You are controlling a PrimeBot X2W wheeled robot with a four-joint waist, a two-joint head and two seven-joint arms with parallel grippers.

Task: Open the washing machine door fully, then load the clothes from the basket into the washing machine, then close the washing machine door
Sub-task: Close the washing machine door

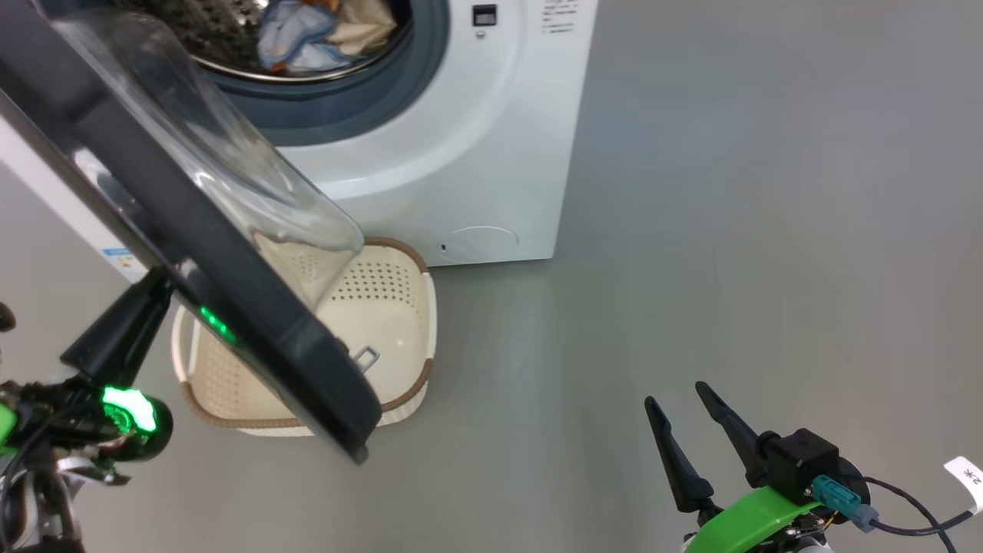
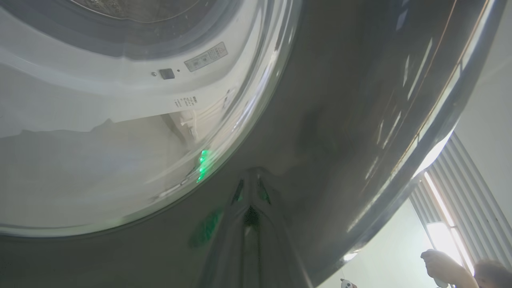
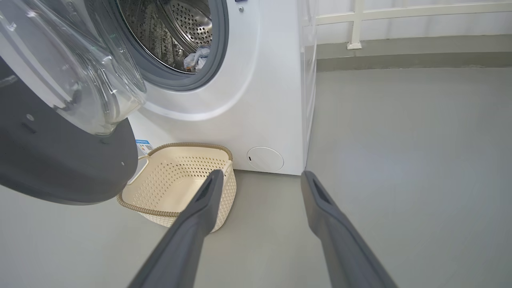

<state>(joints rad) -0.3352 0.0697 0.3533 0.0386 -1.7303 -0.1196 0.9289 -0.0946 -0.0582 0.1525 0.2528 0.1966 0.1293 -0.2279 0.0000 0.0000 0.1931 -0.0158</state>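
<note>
Washing machine door stands swung out from the washing machine, slanting across the head view with its clear glass bowl towards the drum and its glossy black outer face towards the left gripper; that gripper's two dark fingers lie together, clamped on nothing, and their tip presses against the black rim. In the left wrist view the left gripper meets the dark rim of the door just beside the edge of the glass, with a green glow mirrored in the gloss next to the tip; a person's arm shows far off to that gripper's lower right.

The clothes lie inside the steel drum, past the door from the left gripper; blue and cream fabric bunched low in the opening. The basket sits on the grey floor against the foot of the machine, beneath the door's lower edge and just beyond the left gripper.

The right gripper hangs over bare floor with its fingers spread apart and nothing between them, well apart from the door; in the right wrist view the right gripper has the basket ahead to its left, the door farther left, the machine straight ahead, and the clothes up in the drum.
</note>
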